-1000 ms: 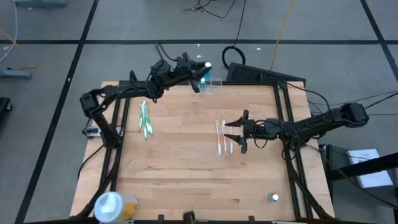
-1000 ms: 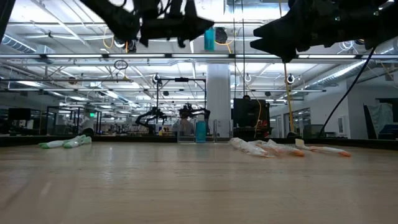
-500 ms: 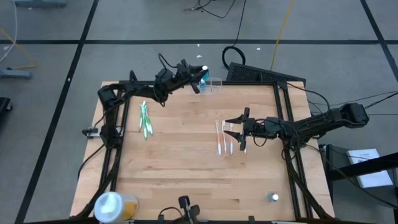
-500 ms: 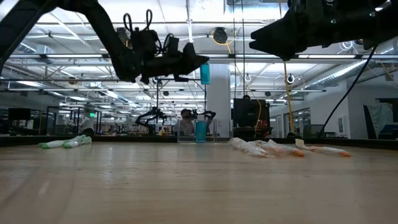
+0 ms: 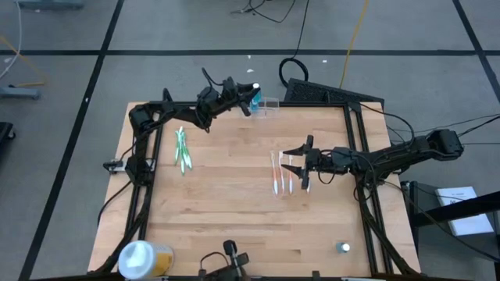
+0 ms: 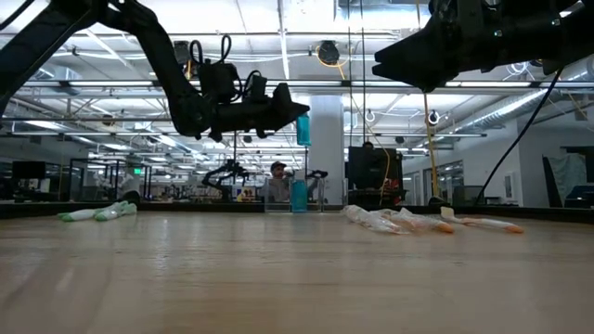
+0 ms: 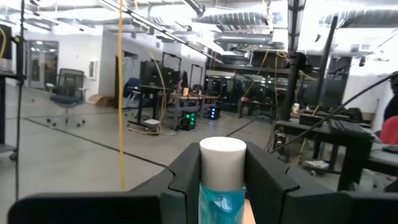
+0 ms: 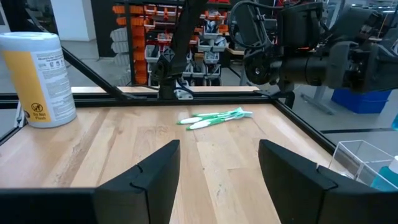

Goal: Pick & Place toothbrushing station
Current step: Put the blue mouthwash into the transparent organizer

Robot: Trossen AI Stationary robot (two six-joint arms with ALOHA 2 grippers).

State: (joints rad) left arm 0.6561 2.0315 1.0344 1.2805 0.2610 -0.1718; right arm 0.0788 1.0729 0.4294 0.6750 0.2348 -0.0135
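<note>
- The left tool (image 5: 248,100) is hanging above the table's (image 5: 234,218) far edge, around 12 o'clock, and is clenching a small blue bottle with a white cap (image 7: 222,163) between its fingers (image 7: 186,171); in the low view the bottle is sitting clear of the wood.
- I judge it is holding the bottle upright so it can go down cleanly into the toothbrushing station (image 5: 269,104), the clear holder sitting just beside the tool at that far edge.
- The holder is already carrying what looks like a second blue bottle (image 6: 299,195); I cannot tell what else is inside.
- The right tool (image 5: 299,166) is waiting with its fingers spread wide, grasping nothing, just right of centre at about 3 o'clock, next to the orange-tipped toothbrushes (image 5: 281,176).
- Green toothbrushes (image 5: 182,150) are lying at about 10 o'clock, well apart from the holder.
- A white-and-yellow wipes tub (image 5: 141,257) is standing at 7 o'clock.
</note>
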